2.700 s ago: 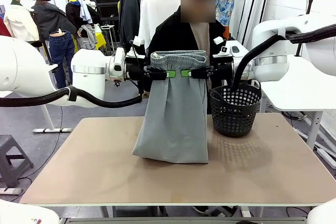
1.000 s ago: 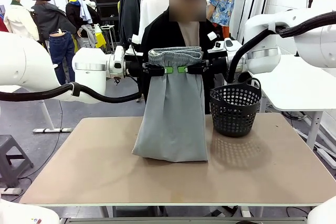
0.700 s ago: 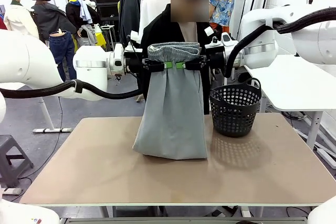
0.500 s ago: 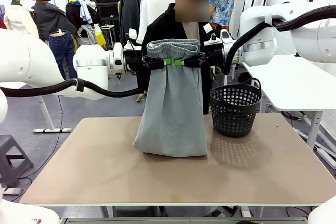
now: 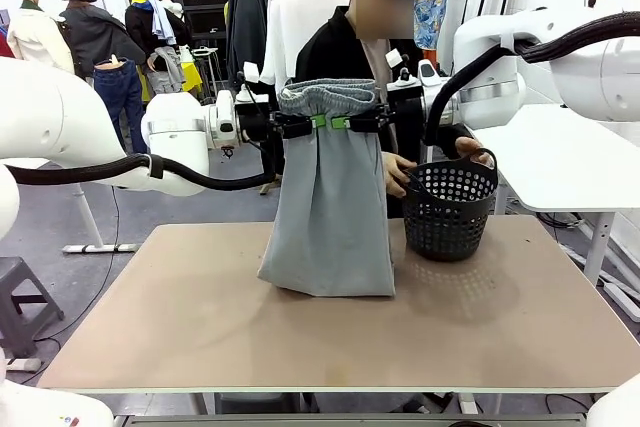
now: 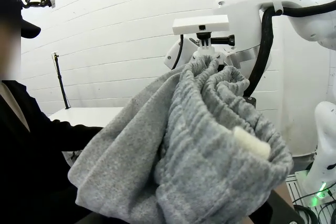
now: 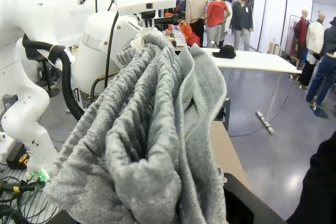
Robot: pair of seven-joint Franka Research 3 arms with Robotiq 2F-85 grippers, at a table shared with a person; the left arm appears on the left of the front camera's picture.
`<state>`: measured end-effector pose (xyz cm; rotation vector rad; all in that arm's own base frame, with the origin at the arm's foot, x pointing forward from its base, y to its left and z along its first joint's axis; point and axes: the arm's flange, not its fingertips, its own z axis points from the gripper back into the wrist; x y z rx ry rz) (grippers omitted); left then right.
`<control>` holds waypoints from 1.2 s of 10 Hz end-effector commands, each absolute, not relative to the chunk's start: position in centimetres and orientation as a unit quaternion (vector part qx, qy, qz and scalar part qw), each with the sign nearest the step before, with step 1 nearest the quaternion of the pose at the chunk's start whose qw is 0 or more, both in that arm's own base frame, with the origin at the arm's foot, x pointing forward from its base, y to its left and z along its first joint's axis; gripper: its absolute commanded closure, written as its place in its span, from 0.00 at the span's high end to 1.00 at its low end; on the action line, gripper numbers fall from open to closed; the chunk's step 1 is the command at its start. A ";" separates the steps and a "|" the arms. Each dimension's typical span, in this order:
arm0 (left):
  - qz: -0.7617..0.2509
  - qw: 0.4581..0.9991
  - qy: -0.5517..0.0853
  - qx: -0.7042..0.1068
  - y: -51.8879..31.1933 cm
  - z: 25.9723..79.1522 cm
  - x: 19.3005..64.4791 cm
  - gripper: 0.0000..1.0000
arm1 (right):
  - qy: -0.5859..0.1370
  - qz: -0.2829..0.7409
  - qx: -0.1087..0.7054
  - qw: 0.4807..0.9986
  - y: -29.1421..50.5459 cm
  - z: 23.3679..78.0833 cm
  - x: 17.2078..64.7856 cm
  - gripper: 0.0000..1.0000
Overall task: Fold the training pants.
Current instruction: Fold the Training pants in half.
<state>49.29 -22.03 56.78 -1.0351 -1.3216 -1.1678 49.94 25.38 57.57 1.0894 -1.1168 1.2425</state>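
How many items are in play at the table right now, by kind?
Training pants: 1
Black basket: 1
Grippers shut on the waistband: 2, left gripper and right gripper
Person's hands at the basket: 2
Total: 6

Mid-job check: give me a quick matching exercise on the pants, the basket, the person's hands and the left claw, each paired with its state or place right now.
Things:
1. training pants
2. black basket
3. person's hands
4. left claw

States:
A. shut on the waistband
B. hanging, lower end resting on the table
C. standing on the table beside the pants
D. at the basket's rim

Pairs: 1-B, 2-C, 3-D, 4-A
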 end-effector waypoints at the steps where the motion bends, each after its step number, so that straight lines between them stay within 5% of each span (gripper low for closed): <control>1: -0.490 0.517 -0.557 -0.428 -22.2 57.6 49.2 0.00 | -0.474 0.527 0.458 0.537 25.6 58.3 49.8 0.00; 12: -0.510 0.503 -0.592 -0.369 -23.6 60.3 58.4 0.00 | -0.492 0.548 0.444 0.510 26.3 60.7 60.9 0.00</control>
